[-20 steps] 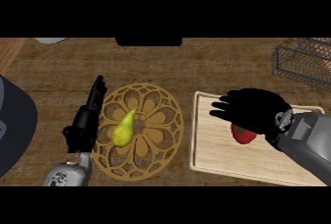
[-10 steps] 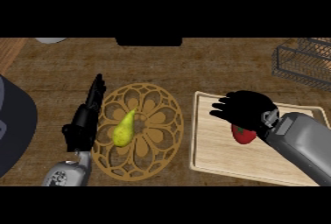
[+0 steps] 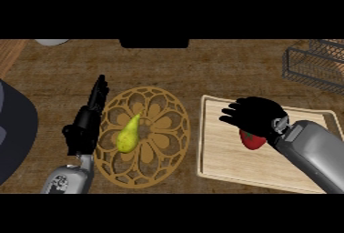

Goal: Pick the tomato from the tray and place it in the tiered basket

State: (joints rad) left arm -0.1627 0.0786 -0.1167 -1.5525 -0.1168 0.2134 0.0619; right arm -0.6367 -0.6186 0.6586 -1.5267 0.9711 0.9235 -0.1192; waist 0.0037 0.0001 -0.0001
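A red tomato lies on the light wooden tray at the right, mostly covered by my right hand. That hand hovers just over it with fingers spread and pointing left; the fingers are not curled round the tomato. The dark wire tiered basket stands at the far upper right, partly cut off by the view's edge. My left hand rests at the left, fingers straight and pointing up, beside the round trivet.
A yellow-green pear lies on a round wooden lattice trivet in the middle. A dark rounded object fills the left edge. A pale bowl rim and a black shape sit at the back.
My right hand and forearm have drawn slightly down and inward over the tomato, covering more of it. The left hand, pear and tray have not moved.
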